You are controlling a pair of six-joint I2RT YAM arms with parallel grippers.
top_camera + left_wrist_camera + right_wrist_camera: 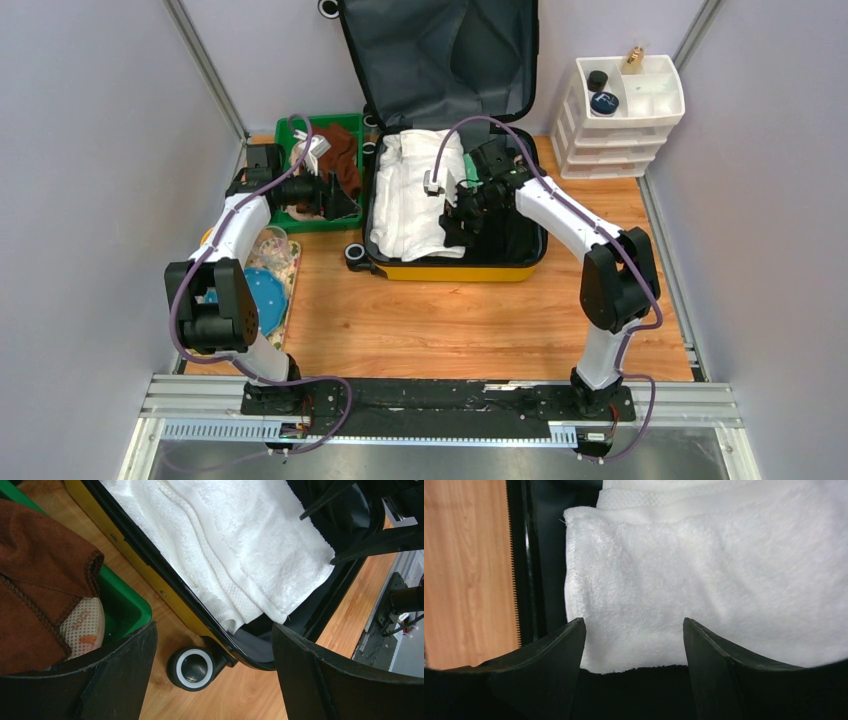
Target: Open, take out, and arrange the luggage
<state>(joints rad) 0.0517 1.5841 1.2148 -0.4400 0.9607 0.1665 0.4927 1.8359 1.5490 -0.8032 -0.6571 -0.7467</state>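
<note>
The yellow suitcase (460,270) lies open on the table, its dark grey lined lid (440,60) standing up against the back wall. A folded white towel (415,195) fills its left half and dark cloth lies in the right half. My left gripper (345,205) is open and empty, between the green tray and the suitcase's left side. In the left wrist view, the left gripper (215,645) is above a black wheel (192,667) and the towel (225,540). My right gripper (452,220) is open inside the suitcase. In the right wrist view, the right gripper (634,630) is over the towel's (704,570) edge and the black cloth (634,695).
A green tray (292,128) with a brown cloth (342,160) stands left of the suitcase; the tray also shows in the left wrist view (125,610). A white drawer unit (620,125) with small items on top stands at the back right. A patterned mat with a blue plate (265,290) lies at the left edge.
</note>
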